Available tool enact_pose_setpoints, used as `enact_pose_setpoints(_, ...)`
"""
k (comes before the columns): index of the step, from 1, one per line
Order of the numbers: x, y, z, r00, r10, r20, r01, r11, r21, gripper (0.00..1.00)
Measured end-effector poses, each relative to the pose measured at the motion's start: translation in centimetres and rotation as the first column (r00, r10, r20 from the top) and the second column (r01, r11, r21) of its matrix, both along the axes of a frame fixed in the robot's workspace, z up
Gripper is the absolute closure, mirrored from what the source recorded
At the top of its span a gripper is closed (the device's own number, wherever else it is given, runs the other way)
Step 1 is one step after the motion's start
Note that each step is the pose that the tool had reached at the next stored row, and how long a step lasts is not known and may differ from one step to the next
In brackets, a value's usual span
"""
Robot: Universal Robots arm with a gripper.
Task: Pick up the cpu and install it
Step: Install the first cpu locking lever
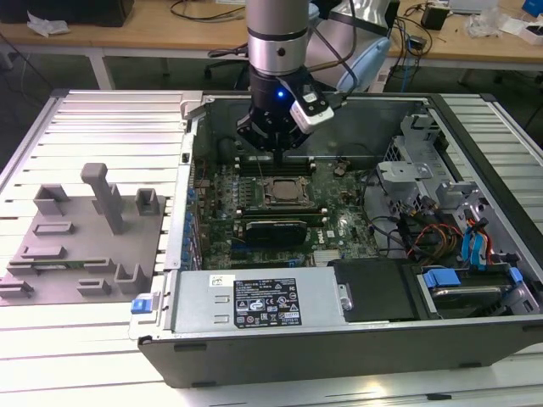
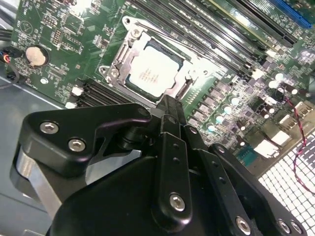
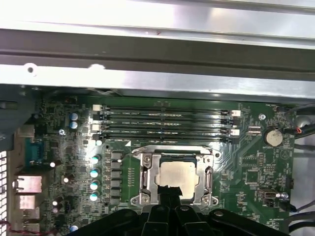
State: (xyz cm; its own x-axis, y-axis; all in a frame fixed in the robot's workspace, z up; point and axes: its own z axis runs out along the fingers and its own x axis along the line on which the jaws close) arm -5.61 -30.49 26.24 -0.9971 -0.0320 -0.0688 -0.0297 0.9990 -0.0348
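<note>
The cpu (image 2: 151,73) (image 3: 177,176) (image 1: 281,190) is sitting flat inside the socket (image 2: 150,66) (image 3: 175,178) (image 1: 282,192) on the motherboard (image 1: 280,208) (image 2: 54,44) (image 3: 246,167), its pale silver top facing up and the metal frame of the socket lying around it on all sides. In both wrist views the chip is lying level with that frame, not tilted.

The gripper (image 1: 278,153) (image 2: 170,105) (image 3: 172,192) is hanging just above the socket, over the edge of the socket that is nearer the case's back wall in the exterior view. Its dark fingers (image 2: 171,115) are drawn together into one narrow tip, with no gap showing between them and nothing held. In the first wrist view that tip is overlapping one edge of the cpu; whether it is touching the chip I cannot tell.

Beside the socket, rows of black memory slots (image 3: 165,123) (image 2: 231,39) are running along the board, and a round coin battery (image 2: 36,55) (image 3: 272,136) is sitting toward one corner of the motherboard.

The board is lying on the floor of an open computer case (image 1: 475,110), with a power supply (image 1: 254,301) along the case's front edge in the exterior view and a bundle of coloured cables (image 1: 433,237) toward the exterior view's right. Outside the case, at the exterior view's left, a grey tray (image 1: 81,246) with blocks and posts is resting on the ribbed white table (image 1: 102,114).
</note>
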Motion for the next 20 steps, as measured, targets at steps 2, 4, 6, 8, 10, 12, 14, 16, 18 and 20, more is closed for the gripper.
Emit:
enact_pose_setpoints(2,-0.29,0.00,0.00,1.0000,0.000,0.0000,0.000,1.0000,0.0001,0.89)
enact_pose_setpoints(4,-0.56,0.00,0.00,1.0000,0.000,0.0000,0.000,1.0000,-0.0001,0.89)
enact_pose_setpoints(6,-0.87,0.00,0.00,1.0000,0.000,0.0000,0.000,1.0000,-0.0001,0.89)
enact_pose_setpoints(8,-1.17,0.00,0.00,1.0000,0.000,0.0000,0.000,1.0000,0.0000,0.89)
enact_pose_setpoints(10,-1.59,0.00,0.00,1.0000,0.000,0.0000,0.000,1.0000,0.0000,0.89)
enact_pose_setpoints(12,-2.00,0.00,0.00,1.0000,0.000,0.0000,0.000,1.0000,0.0000,0.89)
enact_pose_setpoints(14,-2.52,0.00,0.00,1.0000,0.000,0.0000,0.000,1.0000,0.0000,0.89)
enact_pose_setpoints(16,-2.81,0.00,0.00,1.0000,0.000,0.0001,0.000,1.0000,0.0000,0.89)
enact_pose_setpoints(18,-3.06,0.00,0.00,1.0000,0.000,0.0000,0.000,1.0000,0.0000,0.89)
enact_pose_setpoints(20,-3.34,0.00,0.00,1.0000,0.000,0.0000,0.000,1.0000,-0.0001,0.89)
